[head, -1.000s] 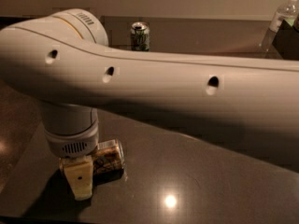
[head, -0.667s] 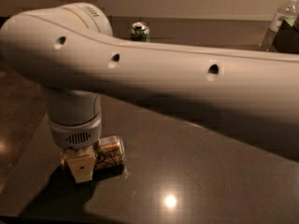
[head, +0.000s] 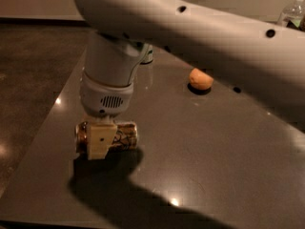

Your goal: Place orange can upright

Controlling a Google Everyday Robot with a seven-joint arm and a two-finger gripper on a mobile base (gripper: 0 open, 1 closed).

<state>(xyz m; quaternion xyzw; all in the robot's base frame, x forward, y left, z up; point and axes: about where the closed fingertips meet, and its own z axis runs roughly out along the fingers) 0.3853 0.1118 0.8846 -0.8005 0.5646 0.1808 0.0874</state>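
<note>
The orange can (head: 125, 135) is held on its side just above the dark grey table (head: 214, 166), near the front left. It has a copper body with dark graphics, and its silver end (head: 81, 136) faces left. My gripper (head: 101, 144) comes down on it at a tilt from above. Its cream front finger (head: 100, 141) covers the can's middle, and the other finger is hidden behind the can. The jaws are shut around the can's body. The can is just above the tabletop, over its own shadow.
A round orange fruit (head: 200, 78) sits at mid-table to the right. A green-and-white can (head: 147, 55) stands at the back, mostly hidden by my arm. A clear bottle (head: 292, 12) is at the far right corner. The table's left edge (head: 43, 128) is close to the gripper.
The arm has moved so it now crosses higher in the picture and the orange fruit shows. The gripper has lifted the can and moved it a little to the right.
</note>
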